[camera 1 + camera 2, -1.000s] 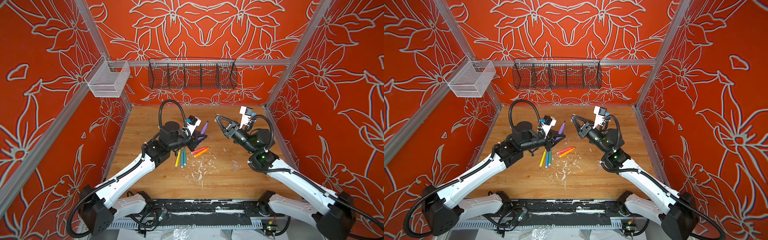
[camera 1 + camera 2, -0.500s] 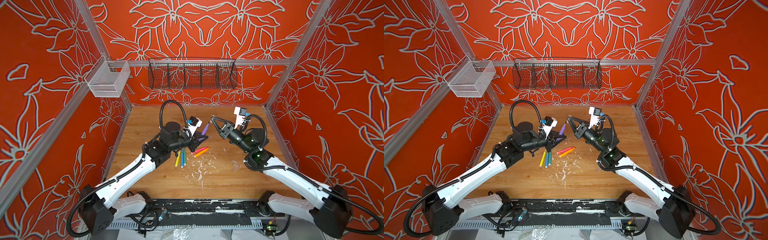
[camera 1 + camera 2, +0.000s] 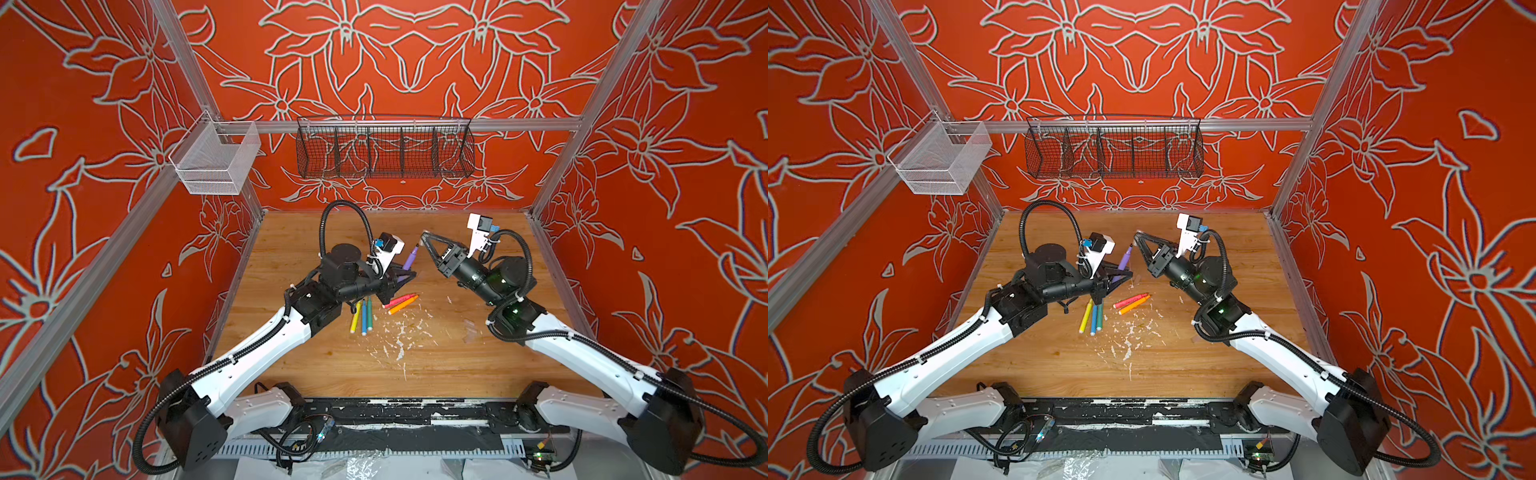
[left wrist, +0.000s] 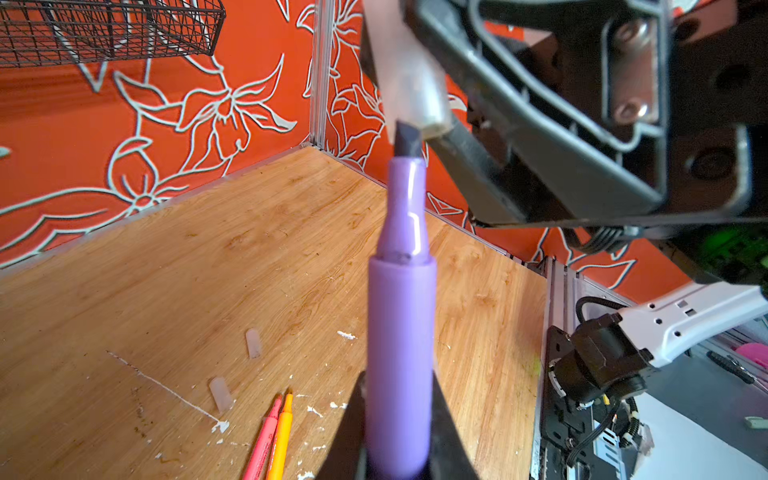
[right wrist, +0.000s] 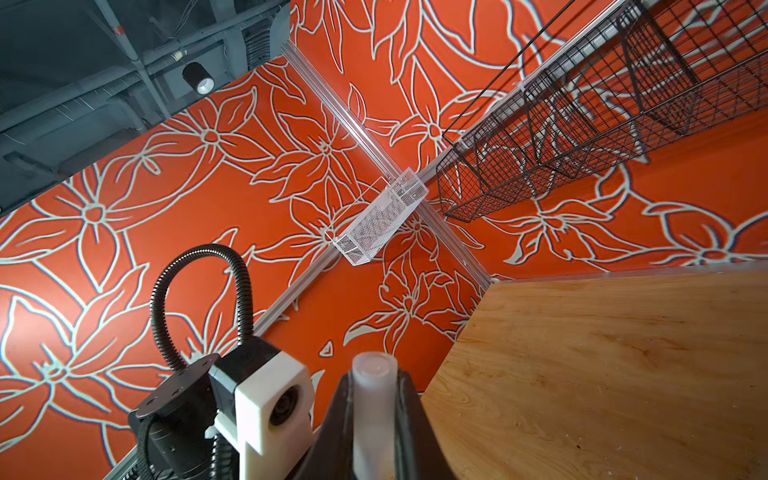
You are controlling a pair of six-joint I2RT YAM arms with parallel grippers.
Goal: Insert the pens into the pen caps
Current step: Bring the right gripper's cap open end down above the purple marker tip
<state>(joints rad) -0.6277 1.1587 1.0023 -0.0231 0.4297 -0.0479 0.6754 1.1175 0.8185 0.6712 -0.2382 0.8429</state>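
Observation:
My left gripper (image 3: pixel 402 275) (image 4: pixel 399 415) is shut on the purple pen (image 3: pixel 409 259) (image 3: pixel 1124 259) (image 4: pixel 401 324), held above the table with its dark tip pointing up and away. My right gripper (image 3: pixel 424 237) (image 3: pixel 1136 237) (image 5: pixel 374 386) is shut on a clear pen cap (image 5: pixel 374 399) (image 4: pixel 411 83). In the left wrist view the cap's open mouth sits right at the pen's tip, slightly to one side. Yellow (image 3: pixel 355 318), blue (image 3: pixel 364 318), green (image 3: pixel 370 312), pink-red (image 3: pixel 399 299) and orange (image 3: pixel 403 306) pens lie on the wood. Two loose caps (image 4: pixel 252 343) (image 4: pixel 220 394) lie nearby.
A black wire basket (image 3: pixel 384 147) hangs on the back wall and a white mesh basket (image 3: pixel 216 162) on the left rail. White paint flecks (image 3: pixel 399 336) mark the wooden table (image 3: pixel 415 365) in front of the pens. Red walls close in three sides.
My right gripper has swung left with the cap, from well apart to right at the purple pen's tip. The left arm and its pen have stayed put.

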